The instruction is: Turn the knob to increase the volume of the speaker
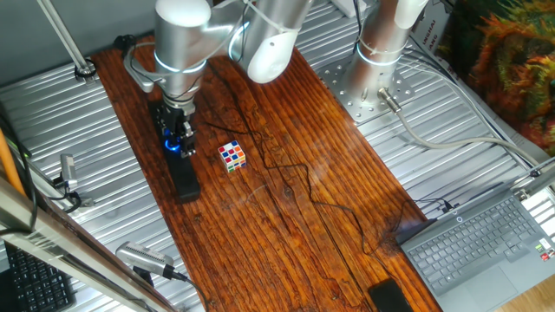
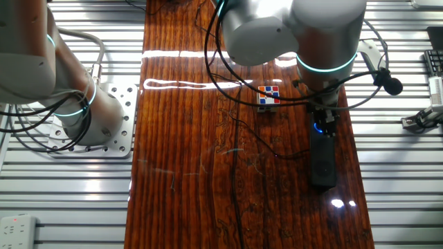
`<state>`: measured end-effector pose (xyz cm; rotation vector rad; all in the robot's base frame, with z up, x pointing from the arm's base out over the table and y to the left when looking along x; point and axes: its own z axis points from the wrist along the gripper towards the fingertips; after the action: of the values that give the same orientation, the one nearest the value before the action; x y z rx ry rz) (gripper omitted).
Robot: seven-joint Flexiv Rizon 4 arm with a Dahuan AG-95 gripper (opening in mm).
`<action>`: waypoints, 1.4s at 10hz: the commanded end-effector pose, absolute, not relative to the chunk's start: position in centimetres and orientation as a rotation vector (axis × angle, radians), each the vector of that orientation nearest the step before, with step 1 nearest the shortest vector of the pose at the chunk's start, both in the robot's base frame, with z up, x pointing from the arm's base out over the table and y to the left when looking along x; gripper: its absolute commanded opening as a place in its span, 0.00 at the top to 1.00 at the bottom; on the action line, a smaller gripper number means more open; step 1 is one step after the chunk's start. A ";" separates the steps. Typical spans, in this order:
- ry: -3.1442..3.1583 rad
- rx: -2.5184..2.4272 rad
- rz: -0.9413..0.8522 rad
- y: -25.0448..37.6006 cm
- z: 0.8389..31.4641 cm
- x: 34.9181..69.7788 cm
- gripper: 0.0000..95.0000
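Directly beneath our hand [image 1: 176,139] sits the small blue-ringed black knob [image 1: 174,145] of the long matte-black speaker [image 1: 182,169]; fingers narrowed around it; grip unconfirmed.

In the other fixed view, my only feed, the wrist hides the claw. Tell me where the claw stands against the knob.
Observer: In one fixed view the claw is down at the knob, whose blue glow shows right by the fingertips near the middle of the speaker. I cannot tell whether it is gripping.
Operator: Report what lies on the table end that my frame cuts off.
Observer: A small black device lies on the wood there, well apart from the speaker.
Operator: Name anything beside that end.
Observer: An open laptop sits off the wood, on the metal surface next to it.
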<state>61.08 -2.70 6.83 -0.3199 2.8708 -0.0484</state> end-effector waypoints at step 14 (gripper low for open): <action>2.888 -0.394 -0.050 -3.2 6.9 61.1 0.40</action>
<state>61.06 -3.30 6.91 -0.3920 2.8914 -0.0494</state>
